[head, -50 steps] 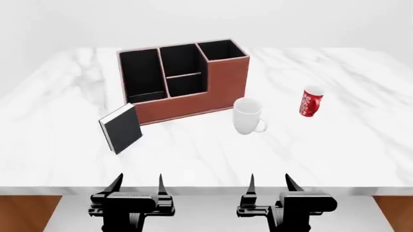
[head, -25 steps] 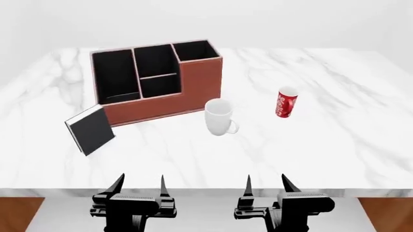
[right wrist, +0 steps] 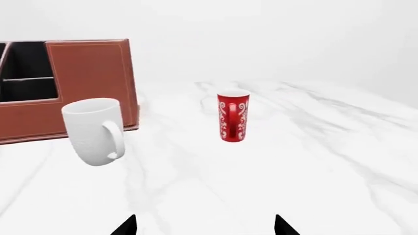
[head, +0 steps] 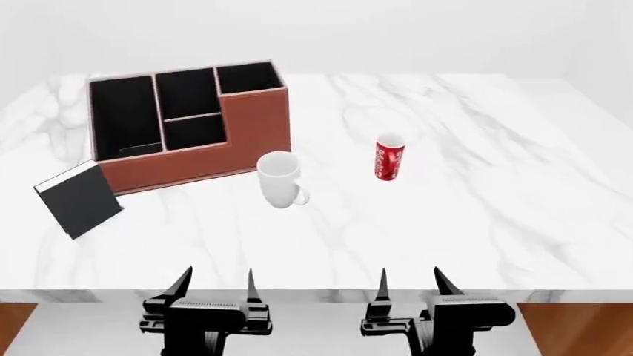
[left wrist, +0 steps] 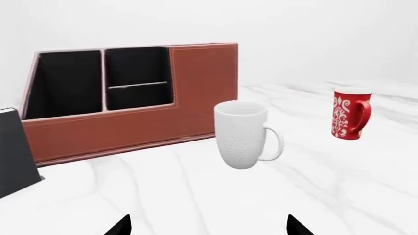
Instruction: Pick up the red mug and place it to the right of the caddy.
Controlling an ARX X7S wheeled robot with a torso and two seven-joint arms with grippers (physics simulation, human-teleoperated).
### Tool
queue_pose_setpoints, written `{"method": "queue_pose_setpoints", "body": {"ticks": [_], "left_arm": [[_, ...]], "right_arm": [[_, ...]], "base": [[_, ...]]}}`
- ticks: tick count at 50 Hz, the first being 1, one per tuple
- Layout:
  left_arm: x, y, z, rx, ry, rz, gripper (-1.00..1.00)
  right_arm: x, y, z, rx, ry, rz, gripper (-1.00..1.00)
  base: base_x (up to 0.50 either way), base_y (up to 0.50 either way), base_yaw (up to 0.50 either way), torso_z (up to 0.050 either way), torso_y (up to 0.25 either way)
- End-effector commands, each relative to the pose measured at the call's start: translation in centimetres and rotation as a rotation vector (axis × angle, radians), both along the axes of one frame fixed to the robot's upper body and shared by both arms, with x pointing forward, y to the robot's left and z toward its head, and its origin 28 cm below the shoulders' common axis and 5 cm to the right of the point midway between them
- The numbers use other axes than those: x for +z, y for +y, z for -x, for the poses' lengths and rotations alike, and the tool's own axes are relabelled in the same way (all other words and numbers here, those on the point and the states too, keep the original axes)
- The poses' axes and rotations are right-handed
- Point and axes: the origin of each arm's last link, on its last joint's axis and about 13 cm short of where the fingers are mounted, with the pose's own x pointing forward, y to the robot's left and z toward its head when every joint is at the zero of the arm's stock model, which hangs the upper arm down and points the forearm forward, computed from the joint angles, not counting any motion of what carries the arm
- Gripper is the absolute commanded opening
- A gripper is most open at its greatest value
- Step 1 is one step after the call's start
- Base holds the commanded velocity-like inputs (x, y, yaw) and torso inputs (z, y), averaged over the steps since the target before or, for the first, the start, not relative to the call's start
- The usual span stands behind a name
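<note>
- Nothing is done yet: the red mug [head: 390, 157] stands upright and untouched near the middle of the tabletop [head: 514, 193], well apart from both claws.
- It already stands right of the caddy [head: 188, 126], with a white mug [head: 280, 179] between them; picking it up and setting it down is all left to do.
- The left claw [head: 215, 283] and right claw [head: 408, 282] hang at the tabletop's near edge, both spread wide and empty.
- Against the earlier head views, the caddy, both mugs and the black book [head: 78, 199] sit further left in view; the view has swung right, and the claws look unchanged.
</note>
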Motion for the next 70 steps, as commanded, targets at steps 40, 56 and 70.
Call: {"method": "queue_pose_setpoints", "body": {"ticks": [40, 56, 70], "left_arm": [[23.5, 1.1, -4.1, -0.075, -0.188, -0.016, 1.00], [23.5, 1.2, -4.2, -0.070, -0.188, -0.019, 1.00], [23.4, 1.1, -4.4, -0.069, -0.189, -0.026, 1.00]], "right_arm": [[16.7, -2.1, -5.8, -0.103, -0.001, 0.072, 1.00], [16.2, -2.2, -5.9, -0.099, 0.011, 0.073, 1.00], [15.8, -2.1, -6.1, -0.093, 0.022, 0.073, 1.00]], "base": [[0.21, 0.02, 0.00, 0.000, 0.000], [0.50, 0.05, 0.00, 0.000, 0.001], [0.50, 0.05, 0.00, 0.000, 0.001]]}}
